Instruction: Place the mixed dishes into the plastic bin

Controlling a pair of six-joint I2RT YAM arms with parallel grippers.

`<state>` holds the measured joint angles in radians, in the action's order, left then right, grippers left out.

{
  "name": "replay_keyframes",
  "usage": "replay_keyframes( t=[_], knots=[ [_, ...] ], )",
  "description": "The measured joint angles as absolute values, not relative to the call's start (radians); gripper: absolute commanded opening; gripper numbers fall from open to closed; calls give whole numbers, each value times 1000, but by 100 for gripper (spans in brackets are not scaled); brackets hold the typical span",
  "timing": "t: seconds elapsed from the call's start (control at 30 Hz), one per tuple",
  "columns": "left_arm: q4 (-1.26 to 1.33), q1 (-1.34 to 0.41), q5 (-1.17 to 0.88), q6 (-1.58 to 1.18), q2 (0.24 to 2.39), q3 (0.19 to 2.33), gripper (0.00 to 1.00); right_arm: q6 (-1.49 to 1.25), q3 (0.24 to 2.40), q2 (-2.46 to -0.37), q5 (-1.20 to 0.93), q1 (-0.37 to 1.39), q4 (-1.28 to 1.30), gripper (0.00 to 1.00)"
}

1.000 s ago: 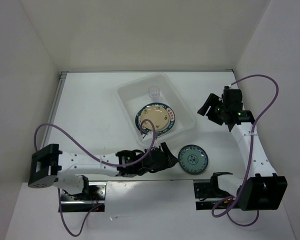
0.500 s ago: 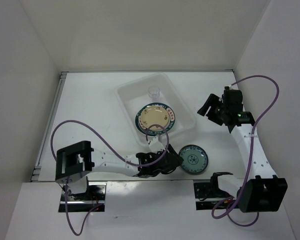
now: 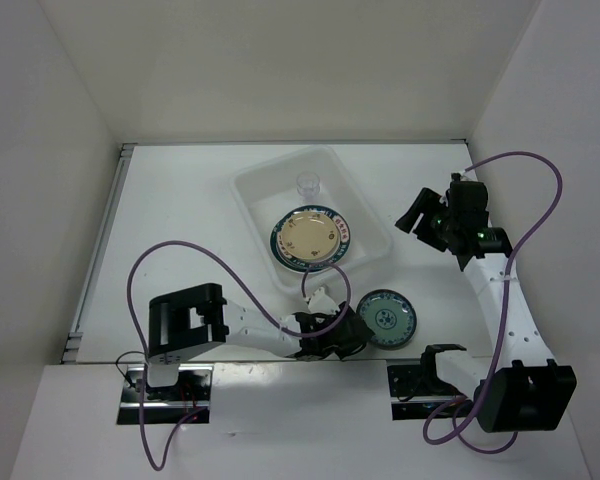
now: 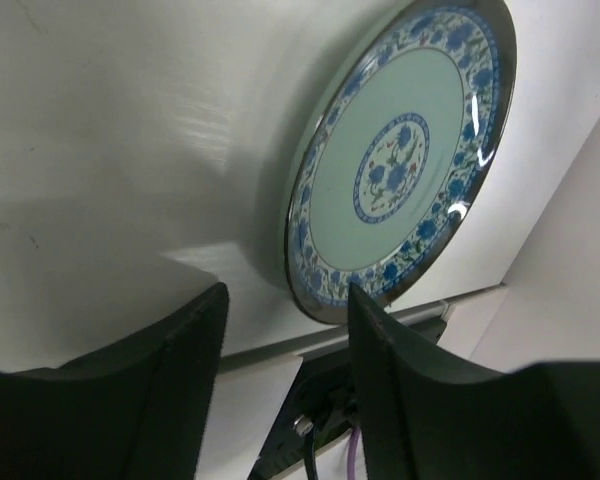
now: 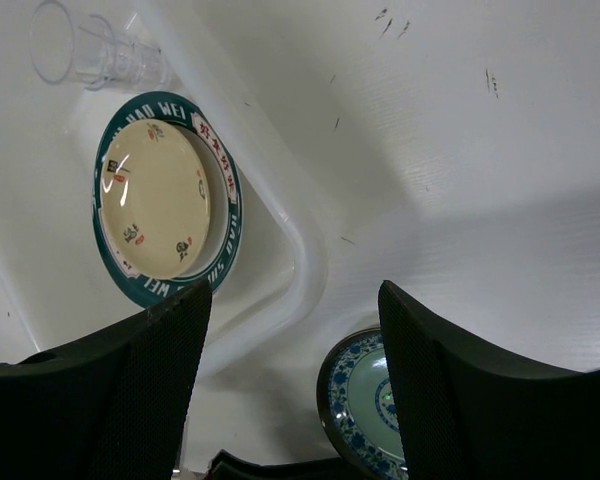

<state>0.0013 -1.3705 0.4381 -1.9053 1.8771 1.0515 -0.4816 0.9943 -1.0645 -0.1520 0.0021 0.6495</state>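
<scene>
The teal plate (image 3: 385,318) with its blue floral pattern lies flat on the desk (image 3: 180,220), outside the plastic bin (image 3: 252,215), just off its near right corner. The left jaws stand open at the plate's edge on its left side, the rim showing in their gap. Inside the bin a cream-yellow plate (image 3: 310,236) rests on a green-rimmed plate (image 3: 341,241), a clear cup (image 3: 308,184) beyond. The right jaws hang open, right of the bin.
</scene>
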Motion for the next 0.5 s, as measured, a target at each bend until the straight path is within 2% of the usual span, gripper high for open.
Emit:
replay_keyframes(
  t=[0.07, 0.27, 0.37, 0.4, 0.5],
  knots=[
    [14, -1370, 434, -1919, 1893, 1055, 54, -482, 994, -1065, -150, 4, 649, 73],
    [34, -1370, 426, -1940, 1948, 1099, 32, -482, 994, -1061, -150, 7, 650, 74],
    [29, -1370, 426, -1945, 1968, 1119, 26, -482, 994, -1053, -150, 7, 650, 74],
    [29, -1370, 426, -1945, 1973, 1122, 18, -482, 994, -1052, -150, 7, 650, 74],
    [31, -1370, 430, -1950, 1979, 1126, 8, -482, 994, -1050, -150, 7, 650, 74]
  ],
)
